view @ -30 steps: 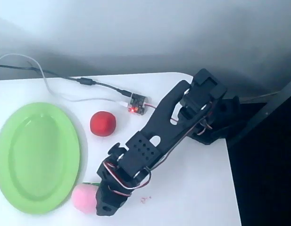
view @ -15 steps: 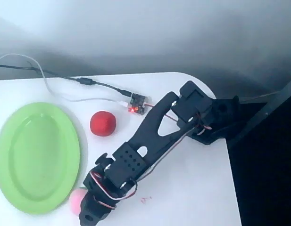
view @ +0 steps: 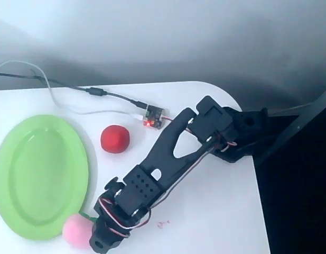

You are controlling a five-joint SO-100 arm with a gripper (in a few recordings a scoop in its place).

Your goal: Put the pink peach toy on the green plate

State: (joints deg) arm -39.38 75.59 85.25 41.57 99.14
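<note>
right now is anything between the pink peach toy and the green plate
Nothing visible does. In the overhead view the pink peach toy sits right at the green plate's lower right rim, with the gripper against its right side.

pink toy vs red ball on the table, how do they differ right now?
Colour: the pink peach toy is pale pink; the red ball is solid red. The peach toy has a green leaf; the red ball has none. The peach toy sits against the end effector beside the green plate rim; the red ball lies alone, apart from both. Both are round and similar in size.
</note>
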